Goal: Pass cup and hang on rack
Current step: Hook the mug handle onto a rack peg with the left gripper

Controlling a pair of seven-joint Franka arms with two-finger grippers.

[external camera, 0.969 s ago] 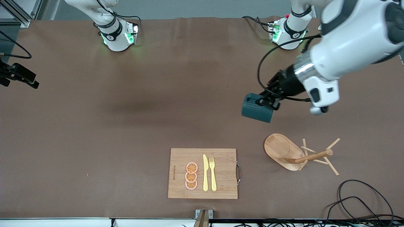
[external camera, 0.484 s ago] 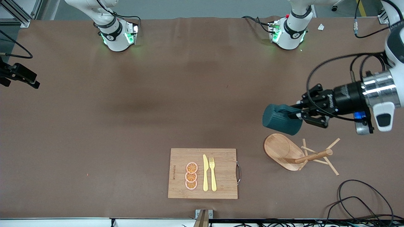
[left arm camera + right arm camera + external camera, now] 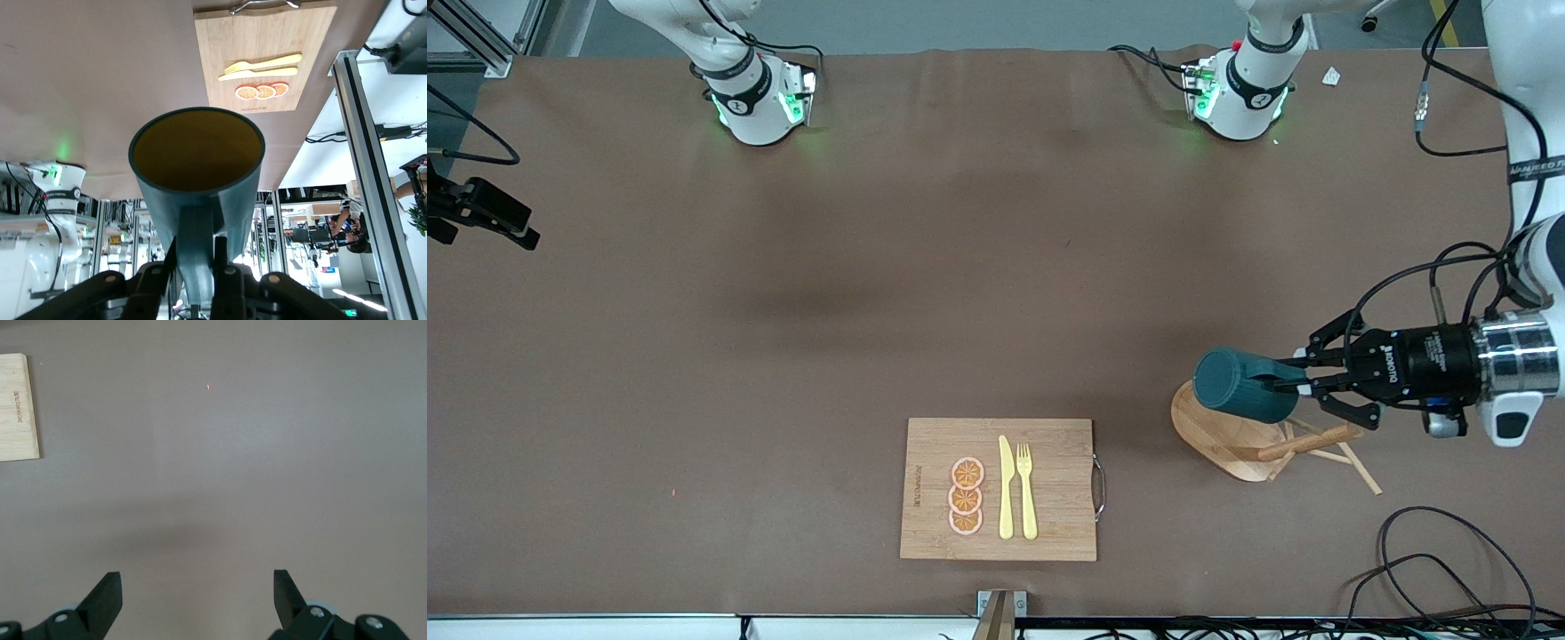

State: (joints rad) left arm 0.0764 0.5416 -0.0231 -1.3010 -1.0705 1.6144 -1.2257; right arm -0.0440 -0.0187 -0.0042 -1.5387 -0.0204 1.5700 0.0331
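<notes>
the left gripper (image 3: 1294,384) pinches the cup (image 3: 1243,396) by its handle, holding it sideways over the rack (image 3: 1227,440), while the waiting right gripper (image 3: 197,597) is spread over bare table (image 3: 220,453)

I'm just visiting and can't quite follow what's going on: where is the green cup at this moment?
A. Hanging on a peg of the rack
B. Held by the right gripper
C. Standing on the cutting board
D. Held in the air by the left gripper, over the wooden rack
D: the left gripper is shut on the cup, which lies sideways over the rack.
</notes>
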